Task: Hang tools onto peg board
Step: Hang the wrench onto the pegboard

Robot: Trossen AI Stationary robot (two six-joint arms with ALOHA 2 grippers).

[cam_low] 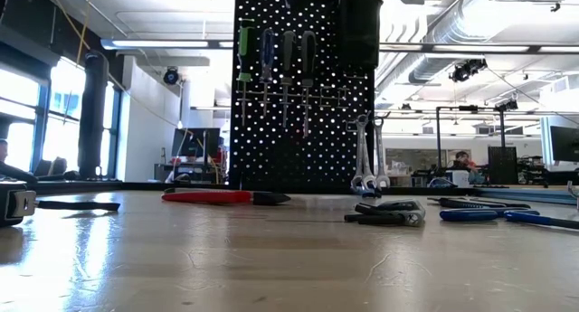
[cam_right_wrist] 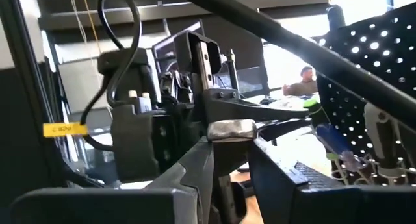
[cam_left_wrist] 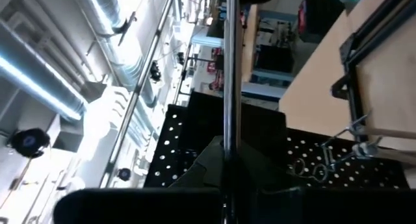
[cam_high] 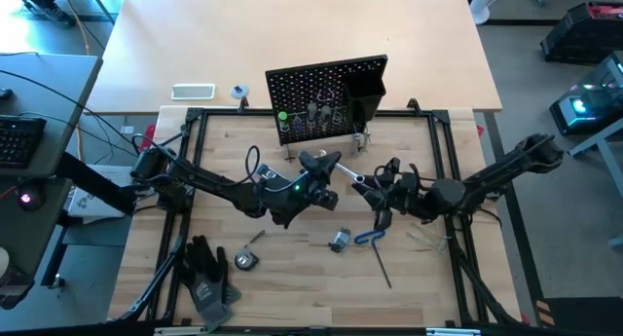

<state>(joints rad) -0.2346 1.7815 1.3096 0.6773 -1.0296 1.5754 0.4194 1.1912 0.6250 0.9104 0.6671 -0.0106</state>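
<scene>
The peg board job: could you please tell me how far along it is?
Four screwdrivers and wrenches already hang on the peg board. The left pincer holds a silver tool beside the right pincer. Pliers, the blue-handled hex key and a red-black flat tool lie on the table.

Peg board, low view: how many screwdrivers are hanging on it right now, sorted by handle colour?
Green screwdriver: 1
Blue screwdriver: 1
Black screwdrivers: 2
Total: 4, side by side in the upper left part of the peg board.
</scene>
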